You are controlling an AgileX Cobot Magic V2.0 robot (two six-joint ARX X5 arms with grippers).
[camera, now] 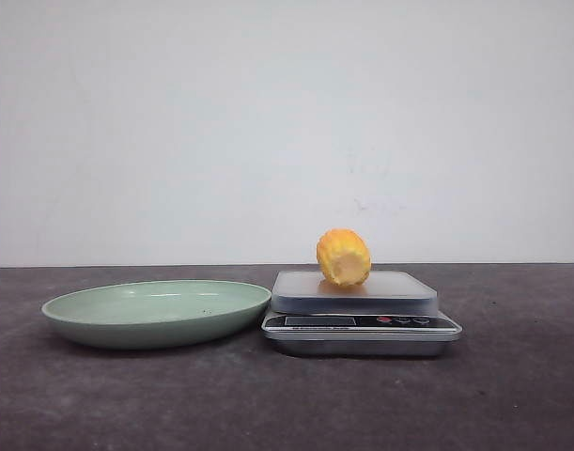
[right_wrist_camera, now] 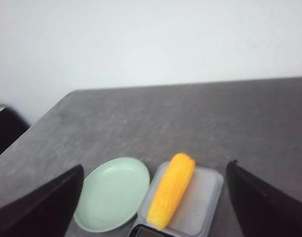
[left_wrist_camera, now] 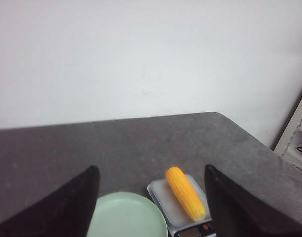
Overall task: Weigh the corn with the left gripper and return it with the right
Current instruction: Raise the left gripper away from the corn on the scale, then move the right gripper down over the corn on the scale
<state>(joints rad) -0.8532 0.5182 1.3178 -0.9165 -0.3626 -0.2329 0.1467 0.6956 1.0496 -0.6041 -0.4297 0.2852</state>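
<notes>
Both end effectors, left (left_wrist_camera: 151, 207) and right (right_wrist_camera: 153, 207), hang spread wide and grip nothing, well above the corn (camera: 343, 257) lying on the scale (camera: 362, 315) beside the green plate (camera: 155, 315) on the worktop (camera: 512, 395)

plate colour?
Pale green plate, beside the scale. Clearest in the front view.

corn (right_wrist_camera: 171, 190) lying on scale (right_wrist_camera: 200, 207), green plate (right_wrist_camera: 112, 193) beside, jaws apart

The scale (camera: 362, 324) display is too small to read; both wrist views crop it.
</notes>
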